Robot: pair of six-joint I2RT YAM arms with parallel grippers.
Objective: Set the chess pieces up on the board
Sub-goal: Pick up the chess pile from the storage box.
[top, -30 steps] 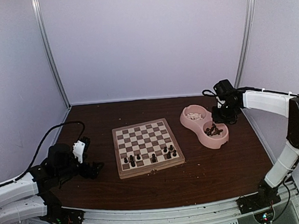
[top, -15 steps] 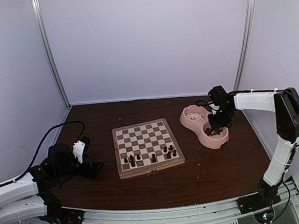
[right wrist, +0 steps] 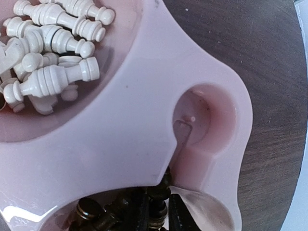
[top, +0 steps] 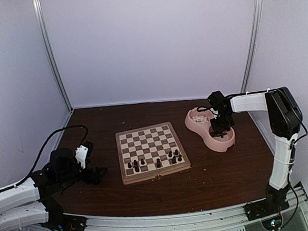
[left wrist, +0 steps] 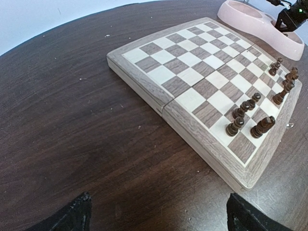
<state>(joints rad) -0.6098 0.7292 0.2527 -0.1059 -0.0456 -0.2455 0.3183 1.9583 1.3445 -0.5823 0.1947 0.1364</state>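
Note:
The board (top: 151, 147) lies mid-table with several dark chess pieces (top: 156, 161) standing on its two near rows; both also show in the left wrist view, the board (left wrist: 202, 82) and the pieces (left wrist: 262, 126). My left gripper (top: 97, 175) is open and empty, low over the table left of the board, its fingertips (left wrist: 67, 219) wide apart. My right gripper (top: 221, 131) is down in the near compartment of the pink double bowl (top: 224, 148). Its fingers (right wrist: 177, 211) close round a dark piece (right wrist: 160, 199) among other dark pieces (right wrist: 91, 211). Cream-white pieces (right wrist: 48, 48) fill the far compartment.
The pink bowl (right wrist: 120, 134) has a small round recess between its compartments on the right side. The bowl's far end (left wrist: 250, 19) shows beyond the board in the left wrist view. A black cable (top: 55, 135) trails behind the left arm. Walls enclose the table.
My right gripper has moved left and down from above the bowl's far right side into the dark-piece compartment. The left arm and the board pieces have not moved.

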